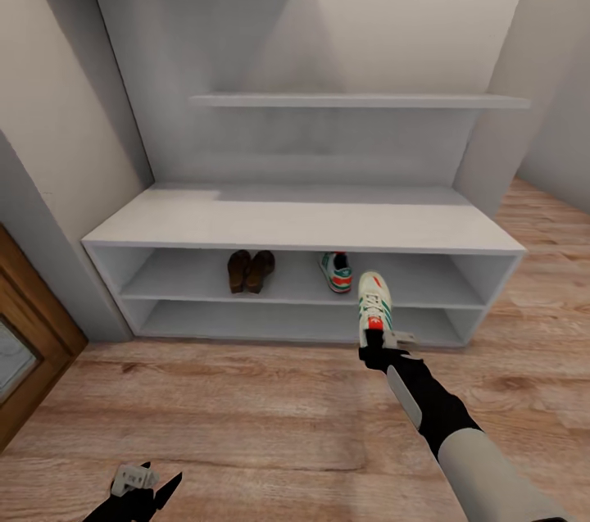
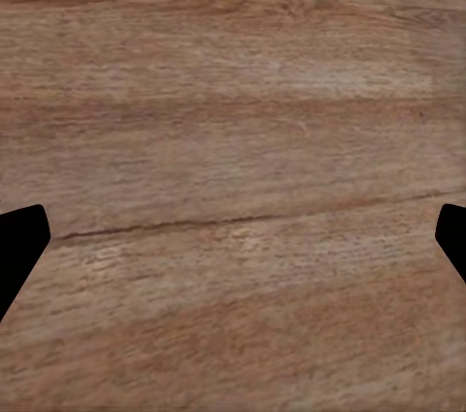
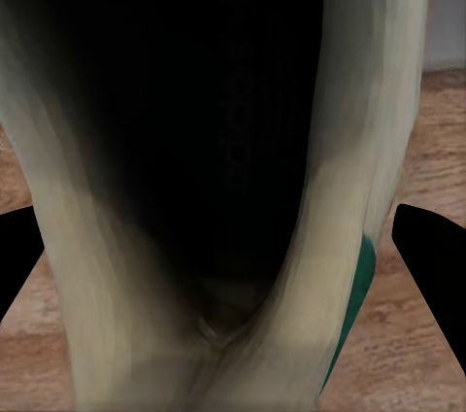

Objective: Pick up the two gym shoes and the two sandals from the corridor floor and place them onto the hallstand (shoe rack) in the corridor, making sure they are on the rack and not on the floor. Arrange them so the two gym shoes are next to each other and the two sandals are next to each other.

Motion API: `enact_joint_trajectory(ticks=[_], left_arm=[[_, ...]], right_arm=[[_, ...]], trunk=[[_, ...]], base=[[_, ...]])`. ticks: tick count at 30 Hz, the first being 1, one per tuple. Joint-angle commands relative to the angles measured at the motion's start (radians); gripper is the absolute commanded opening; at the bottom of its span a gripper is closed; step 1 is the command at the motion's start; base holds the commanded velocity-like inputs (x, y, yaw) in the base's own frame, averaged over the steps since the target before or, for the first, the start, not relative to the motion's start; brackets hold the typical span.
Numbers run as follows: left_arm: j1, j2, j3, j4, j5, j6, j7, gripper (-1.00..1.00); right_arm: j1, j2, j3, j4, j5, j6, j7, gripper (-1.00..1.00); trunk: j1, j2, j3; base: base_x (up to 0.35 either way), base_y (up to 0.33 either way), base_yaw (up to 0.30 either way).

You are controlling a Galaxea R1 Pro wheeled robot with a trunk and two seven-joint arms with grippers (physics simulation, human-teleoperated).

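Pale grey-white, the hallstand (image 1: 303, 227) fills a corridor alcove above the wood-plank corridor floor (image 1: 246, 415). Extended toward it, the right gripper (image 1: 378, 346) is clamped on the heel of a gym shoe (image 1: 374, 305), carried clear of the floor with its toe at the front edge of the upper shoe shelf. Seen from the right wrist, the shoe's dark opening (image 3: 194, 140) crowds the lens, with a sliver of green trim at one side. On that shelf sits the other gym shoe (image 1: 336, 270), just beside the raised one; the two sandals (image 1: 250, 270) stand together farther left. Low by the floor, the left gripper (image 1: 147, 485) is spread wide and empty over bare planks (image 2: 233, 140), its arm cut off by the frame.
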Motion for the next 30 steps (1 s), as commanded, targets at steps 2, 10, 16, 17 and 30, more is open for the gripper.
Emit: enact_joint_trajectory(ticks=[2, 10, 16, 17, 30], left_arm=[[-0.001, 0.000, 0.007, 0.001, -0.007, -0.004, -0.005, 1.00], [-0.001, 0.000, 0.007, 0.001, -0.007, -0.004, -0.004, 1.00], [-0.001, 0.000, 0.007, 0.002, -0.007, -0.004, -0.003, 1.00], [-0.001, 0.000, 0.007, 0.002, -0.007, -0.004, -0.003, 1.00], [-0.001, 0.001, 0.007, 0.002, -0.007, -0.004, -0.003, 1.00]], right_arm=[[0.000, -0.002, 0.007, -0.002, -0.010, 0.004, -0.010, -1.00], [0.000, -0.003, 0.007, -0.003, -0.011, 0.004, -0.009, -1.00], [0.000, -0.003, 0.005, -0.003, -0.012, 0.004, -0.010, -1.00], [0.000, -0.003, 0.005, -0.003, -0.012, 0.004, -0.010, -1.00], [0.000, -0.003, 0.005, -0.003, -0.012, 0.004, -0.010, -1.00]], trunk=[[0.000, 0.000, -0.001], [0.000, 0.000, -0.002], [0.000, 0.000, -0.002], [0.000, 0.000, -0.002], [0.000, 0.000, -0.002]], base=[[0.110, -0.008, 0.021], [0.167, -0.035, 0.004], [0.071, -0.004, 0.000], [0.242, -0.001, 0.000], [0.196, 0.000, 0.000]])
